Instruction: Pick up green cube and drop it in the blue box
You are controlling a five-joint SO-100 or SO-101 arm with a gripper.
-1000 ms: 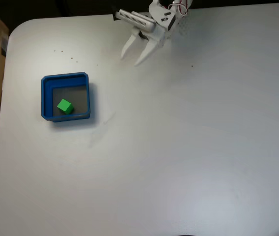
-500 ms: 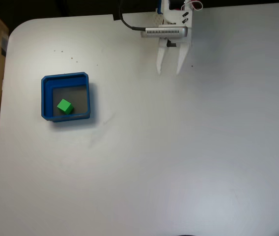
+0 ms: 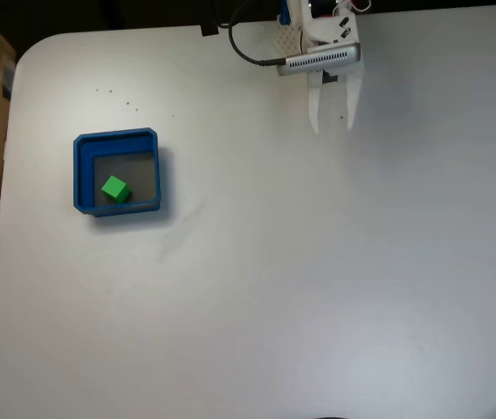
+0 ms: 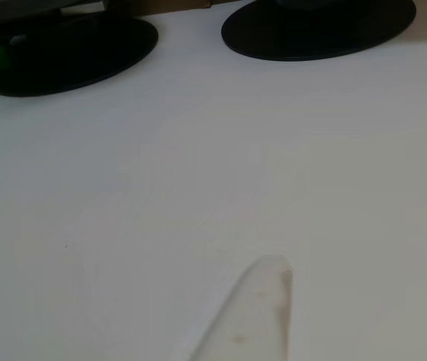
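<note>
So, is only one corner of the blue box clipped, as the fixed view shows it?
No: the upper right corner of the blue box is cut off diagonally, but so are the upper left and lower left.

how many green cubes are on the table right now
1. The green cube sits on the grey floor of the blue box, toward its lower left in the fixed view. The hand holds none. The bare table top hides no others.

No text, label, brand, number or sign can be read anywhere.
</note>
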